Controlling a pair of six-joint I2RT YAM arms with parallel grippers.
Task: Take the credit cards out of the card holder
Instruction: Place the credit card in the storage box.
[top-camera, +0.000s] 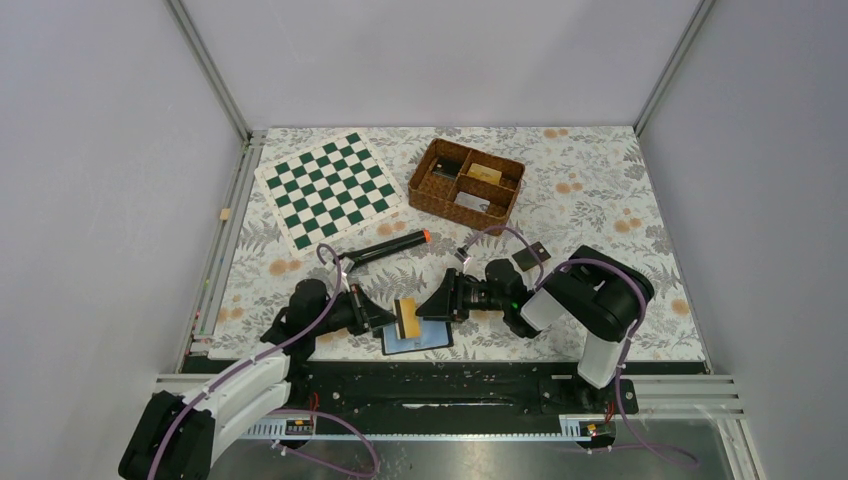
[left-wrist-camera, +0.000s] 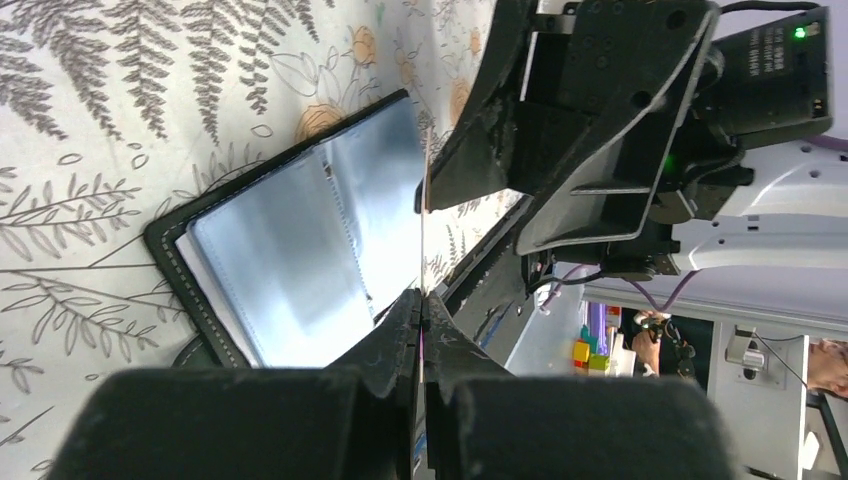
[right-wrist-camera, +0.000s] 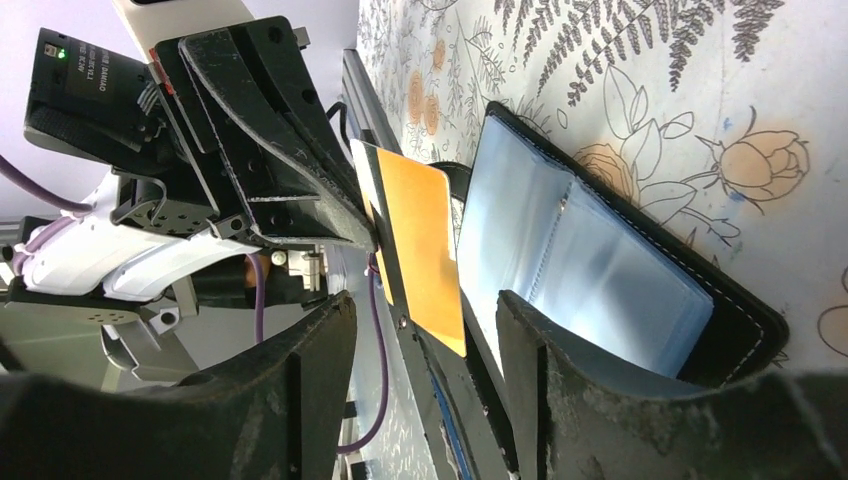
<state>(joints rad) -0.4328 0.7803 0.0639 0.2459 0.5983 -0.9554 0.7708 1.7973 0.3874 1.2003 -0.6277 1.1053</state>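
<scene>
Orange credit card (top-camera: 407, 318) held over the open card holder (top-camera: 425, 338), lower centre
It is pinched edge-on by the left gripper (top-camera: 385, 318); with the right gripper (top-camera: 432, 303) spread wide alongside, it could be knocked loose

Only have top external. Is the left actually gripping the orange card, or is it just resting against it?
Observer: Gripping. In the left wrist view the left gripper is shut on the orange card, with no gap.
Operator: Right gripper on it too?
Observer: No. The right wrist view shows the right gripper open, with the card between its jaws and a gap on each side.
Operator: Card out of the holder?
Observer: Yes. The card holder lies open, and the card is clear of its blue-grey panels.
</scene>
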